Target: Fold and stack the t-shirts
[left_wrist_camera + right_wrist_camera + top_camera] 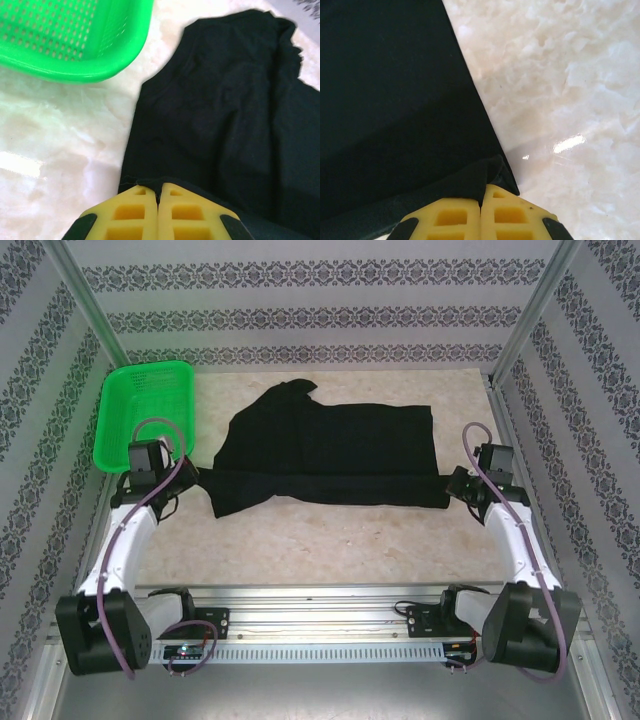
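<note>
— Currently clamping left claw (158, 192) and right claw (481, 197) on the near hem of the t-shirt (330, 455), stretching it across the table's (330, 550) middle.
— Probably starting the fold; needing lifting both ends evenly toward the far edge.

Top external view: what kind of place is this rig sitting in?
Probably an enclosed robot test booth, not a home: metal frame posts around patterned wall panels, left arm and right arm on a rail, one black t-shirt staged.

Black t-shirt (330, 455), green mesh basket (140, 410), walls (300, 300) seemingly floral-striped.
</note>
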